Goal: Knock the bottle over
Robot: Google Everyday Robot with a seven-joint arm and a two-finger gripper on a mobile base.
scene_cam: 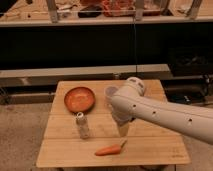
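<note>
Now, upright bottle (82,126) near the claw (122,131), a gap between.

a light wooden slatted table (150,150) is standing on a speckled grey floor (20,135). a round orange-red bowl (79,98) is sitting on the table's back left part. a translucent white cup (110,92) is standing just right of the bowl. an orange carrot (109,150) is lying on its side near the front edge, its stem end pointing right. the gripper (123,131) is hanging just behind that stem end. a long cluttered shelf (30,21) is running across the back.
</note>
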